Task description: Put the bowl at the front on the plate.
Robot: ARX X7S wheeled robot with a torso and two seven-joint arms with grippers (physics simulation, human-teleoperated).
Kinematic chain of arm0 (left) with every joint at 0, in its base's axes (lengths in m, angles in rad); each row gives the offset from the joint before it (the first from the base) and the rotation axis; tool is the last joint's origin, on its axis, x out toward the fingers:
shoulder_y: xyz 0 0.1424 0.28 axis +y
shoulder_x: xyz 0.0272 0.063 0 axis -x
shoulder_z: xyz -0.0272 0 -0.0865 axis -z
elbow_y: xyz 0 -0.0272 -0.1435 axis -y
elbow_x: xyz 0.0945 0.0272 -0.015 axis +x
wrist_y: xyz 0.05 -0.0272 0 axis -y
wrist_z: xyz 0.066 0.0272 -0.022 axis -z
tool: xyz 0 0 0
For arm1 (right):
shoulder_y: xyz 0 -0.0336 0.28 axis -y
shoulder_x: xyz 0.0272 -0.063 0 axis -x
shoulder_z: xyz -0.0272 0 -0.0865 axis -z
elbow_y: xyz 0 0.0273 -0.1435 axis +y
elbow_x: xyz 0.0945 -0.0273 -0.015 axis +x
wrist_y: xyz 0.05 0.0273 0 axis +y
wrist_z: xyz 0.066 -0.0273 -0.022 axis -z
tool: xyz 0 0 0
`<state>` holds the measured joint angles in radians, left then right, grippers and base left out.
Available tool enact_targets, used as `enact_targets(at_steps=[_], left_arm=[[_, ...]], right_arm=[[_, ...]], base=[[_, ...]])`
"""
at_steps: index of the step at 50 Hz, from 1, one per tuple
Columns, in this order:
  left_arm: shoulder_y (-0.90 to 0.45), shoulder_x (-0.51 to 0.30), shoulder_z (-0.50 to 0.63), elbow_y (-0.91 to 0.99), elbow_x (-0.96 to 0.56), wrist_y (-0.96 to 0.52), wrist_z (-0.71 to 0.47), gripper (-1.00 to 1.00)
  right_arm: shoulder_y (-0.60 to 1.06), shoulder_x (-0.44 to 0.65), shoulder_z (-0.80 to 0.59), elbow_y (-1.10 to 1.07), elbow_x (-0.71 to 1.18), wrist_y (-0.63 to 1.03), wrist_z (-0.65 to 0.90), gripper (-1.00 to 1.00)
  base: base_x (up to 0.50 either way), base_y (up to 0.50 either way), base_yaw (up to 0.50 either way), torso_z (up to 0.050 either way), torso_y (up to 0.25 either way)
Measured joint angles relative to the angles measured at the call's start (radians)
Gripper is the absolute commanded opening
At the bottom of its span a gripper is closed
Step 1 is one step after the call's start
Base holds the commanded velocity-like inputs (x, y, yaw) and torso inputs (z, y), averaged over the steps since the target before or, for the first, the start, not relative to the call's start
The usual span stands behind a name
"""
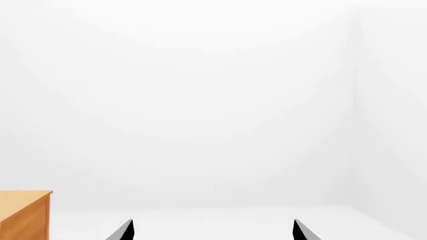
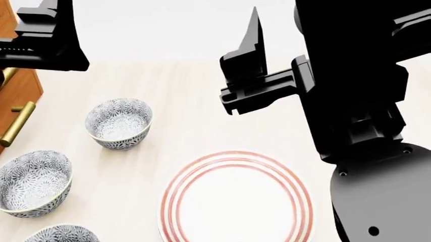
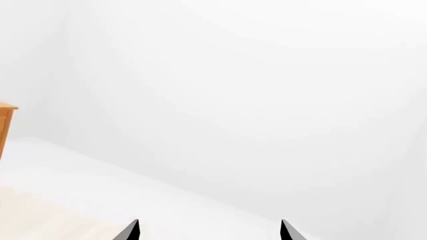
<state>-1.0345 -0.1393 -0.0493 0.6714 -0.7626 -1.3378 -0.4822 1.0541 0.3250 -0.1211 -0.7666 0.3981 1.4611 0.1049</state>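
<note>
Pre-grasp stage: nothing held. Left hand (image 1: pixel 212 231) and right hand (image 3: pixel 209 231) both spread open, raised above bench (image 2: pixel 202 96). Target bowl (image 2: pixel 59 235) at lower-left frame edge, plate (image 2: pixel 236 200) lower centre, apart. Next: lower hand to bowl rim, prob. left arm.

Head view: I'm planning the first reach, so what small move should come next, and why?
Probably lower the left gripper toward the nearest small grey-blue floral ceramic bowl: it and the right gripper are raised, open and empty, and the wide white red-ringed plate is bare.
</note>
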Motion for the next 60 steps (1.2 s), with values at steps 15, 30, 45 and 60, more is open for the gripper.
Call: enact_targets(at_steps=[15,30,45,60], left_arm=[[-0.024,0.055,-0.099,-0.076,-0.173,-0.154,-0.149,1.0],[-0.039,0.035,-0.117,-0.199,-0.47,-0.201,-0.417,1.0],[-0.015,-0.012,-0.068,-0.289,-0.669,-0.193,-0.595,1.0],[0.021,-0.051,-0.01,-0.361,-0.798,-0.174,-0.703,1.0]], right_arm=[[-0.008,0.009,0.004,-0.007,0.006,-0.011,0.001,1.0],[-0.023,0.017,0.012,-0.011,0.011,-0.025,0.005,1.0],[-0.03,0.02,0.011,-0.007,0.016,-0.037,0.011,1.0],[-0.032,0.022,0.012,-0.009,0.022,-0.038,0.019,1.0]], base=[[0.0,0.0,0.0,0.0,0.0],[0.0,0.0,0.0,0.0,0.0],[0.0,0.0,0.0,0.0,0.0],[0.0,0.0,0.0,0.0,0.0]])
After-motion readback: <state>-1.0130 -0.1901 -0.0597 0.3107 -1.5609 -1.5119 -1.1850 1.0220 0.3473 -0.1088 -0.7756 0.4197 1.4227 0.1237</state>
